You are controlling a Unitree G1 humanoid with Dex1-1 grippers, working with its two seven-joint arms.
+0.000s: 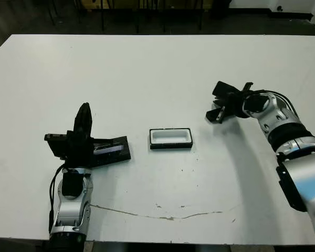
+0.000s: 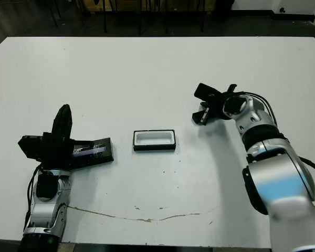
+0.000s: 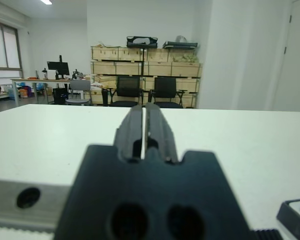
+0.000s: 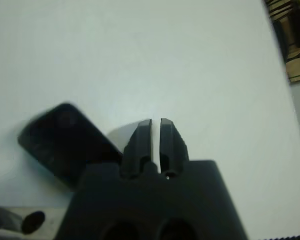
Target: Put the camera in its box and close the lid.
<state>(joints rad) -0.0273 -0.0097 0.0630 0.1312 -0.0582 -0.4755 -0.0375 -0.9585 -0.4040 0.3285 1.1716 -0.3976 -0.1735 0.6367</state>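
**Box open mid-table, both grippers clenched, camera by right gripper**

Near edge of the table (image 1: 147,79) ran along the bottom of the frame, with a thin crack line (image 1: 163,216) just above it at lower centre. Bare white surface lay between that line and the objects.

Lower left: the left gripper (image 1: 84,109) stood with its fingers pointing up, pressed together with only a slit between them and nothing in them. Its black body overlapped the left end of the lid (image 1: 113,149). The lid lay flat, slightly tilted, silvery strip face up.

Just right of the lid, with a narrow gap of table between, sat the box (image 1: 170,138), uncovered, white lining showing, nothing inside, long sides roughly parallel to the near edge. There was clear table on all four sides of it.

Centre right: the right gripper (image 1: 220,102) was low over the table, well apart from the box. Wrist view showed its fingers (image 4: 142,137) closed to a slit, gripping nothing. The camera (image 4: 60,145), blurred, lay beside those fingers; contact could not be told.

The upper half of the frame was open table up to the far edge.
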